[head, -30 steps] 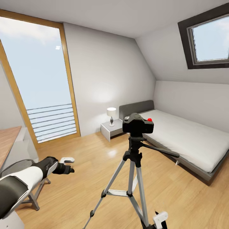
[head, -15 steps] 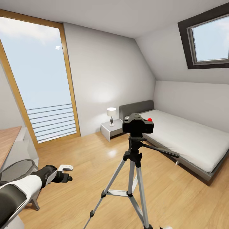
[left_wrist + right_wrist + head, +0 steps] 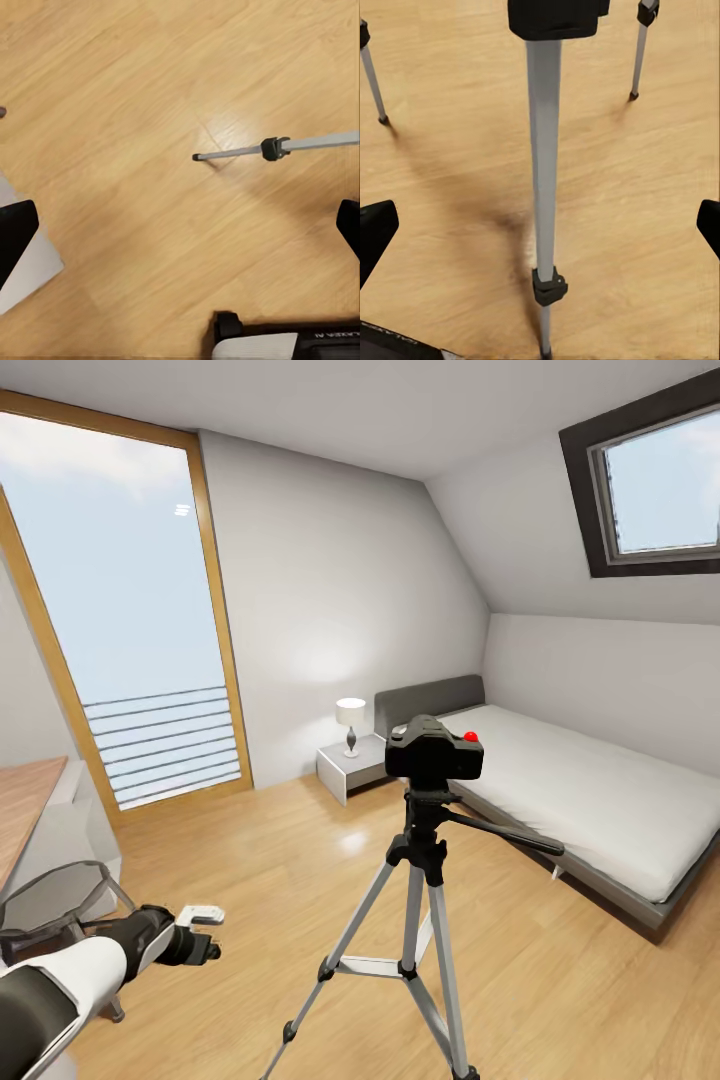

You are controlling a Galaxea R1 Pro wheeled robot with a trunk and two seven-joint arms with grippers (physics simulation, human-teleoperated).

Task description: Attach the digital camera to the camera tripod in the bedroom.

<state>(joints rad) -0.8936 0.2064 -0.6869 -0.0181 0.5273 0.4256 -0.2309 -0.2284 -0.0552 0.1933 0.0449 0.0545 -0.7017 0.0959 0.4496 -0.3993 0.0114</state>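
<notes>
- The left tool (image 3: 203, 928) is low, near the floor (image 3: 560, 970). Its two fingers are spread apart and hold nothing.
- The right tool (image 3: 540, 225) is spread wide too, with nothing in it. One silver tripod leg (image 3: 542, 157) stands right in front of it.
- The camera tripod (image 3: 420, 920) stands on the floor, off to the side of the left tool and a bit farther away.
- The digital camera (image 3: 435, 752) already sits on top of the tripod, well above both tools.
- The camera looks small, hard and smooth, so I think it could break if dropped. I would hold its flat sides, not the lens.
- The tripod looks light and might tip.
- Far behind are the bed (image 3: 590, 800) and a little lamp (image 3: 350, 722).
</notes>
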